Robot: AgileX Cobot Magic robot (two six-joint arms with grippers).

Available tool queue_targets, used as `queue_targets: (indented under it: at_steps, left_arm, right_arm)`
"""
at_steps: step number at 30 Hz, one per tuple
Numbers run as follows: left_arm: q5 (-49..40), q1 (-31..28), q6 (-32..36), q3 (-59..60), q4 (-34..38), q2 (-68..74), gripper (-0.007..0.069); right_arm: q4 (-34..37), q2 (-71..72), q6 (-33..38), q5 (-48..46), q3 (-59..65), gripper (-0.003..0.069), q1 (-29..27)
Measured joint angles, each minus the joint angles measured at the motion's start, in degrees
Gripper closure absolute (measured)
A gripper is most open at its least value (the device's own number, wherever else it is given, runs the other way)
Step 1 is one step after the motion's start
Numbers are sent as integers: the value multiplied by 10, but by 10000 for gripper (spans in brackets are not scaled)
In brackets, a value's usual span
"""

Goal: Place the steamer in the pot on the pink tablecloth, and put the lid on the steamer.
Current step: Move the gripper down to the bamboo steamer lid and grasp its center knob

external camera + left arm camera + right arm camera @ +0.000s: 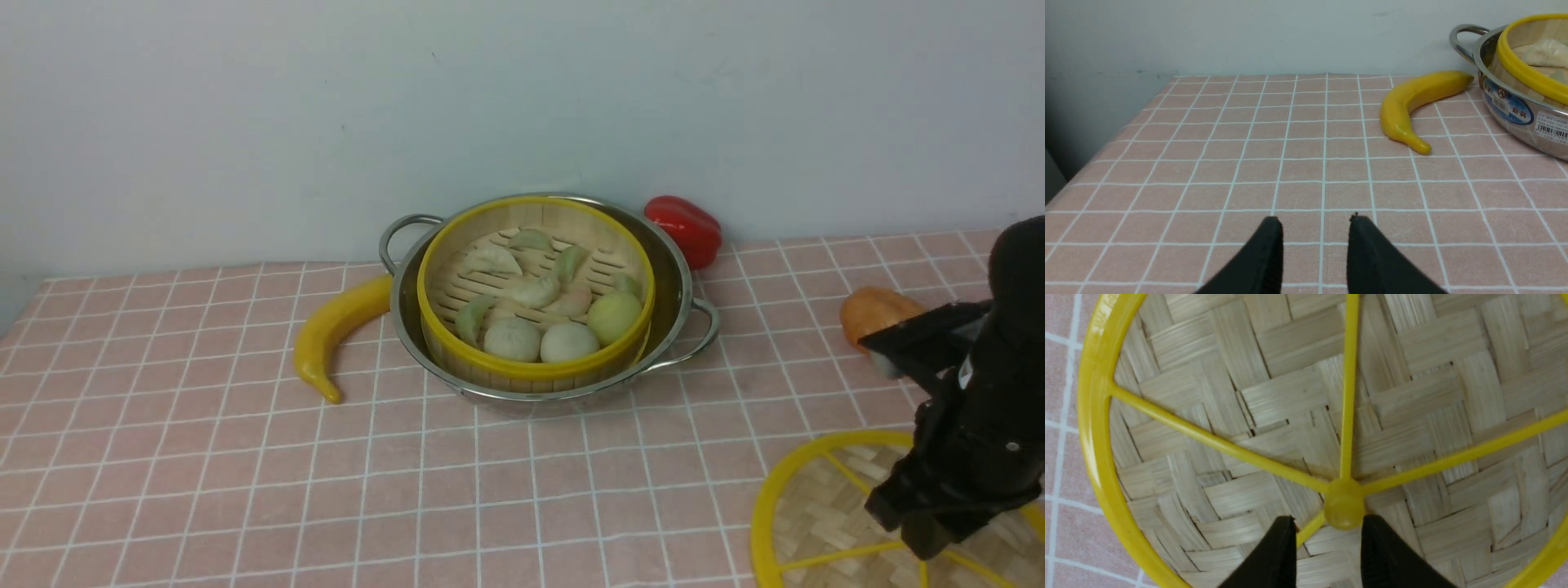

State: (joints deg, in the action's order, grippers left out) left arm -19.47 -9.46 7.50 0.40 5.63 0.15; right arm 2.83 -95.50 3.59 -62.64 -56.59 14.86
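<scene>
Bamboo steamer basket with yellow rims (531,369), buns and dumplings inside, sits in the wide shiny steel pot (671,286) on the pink grid-lined tablecloth (204,457) covering the counter. The flat woven-bamboo lid with yellow spokes (816,506) lies front right, cut off by the frame and partly hidden under the black right arm (980,408). The right tool (1327,522) hangs over it, jaws apart and empty, the knob just ahead. The left tool (1314,222), seen only from its wrist, is parted and empty. A rounded orange object (873,314) is half hidden. A pale wall (245,122) stands behind.
</scene>
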Motion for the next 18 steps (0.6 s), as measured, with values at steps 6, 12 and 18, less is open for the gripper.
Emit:
queue_targets:
  at_steps: [6,12,18]
  left_arm:
    - [0,0,0,0,0,0,392]
    - [0,0,0,0,0,0,382]
    - [0,0,0,0,0,0,382]
  right_arm:
    - [-2,-24,0,18,0,416,0]
    - [-15,-34,-24,16,-2,428,0]
    - [-15,-34,-52,-7,-5,513,0]
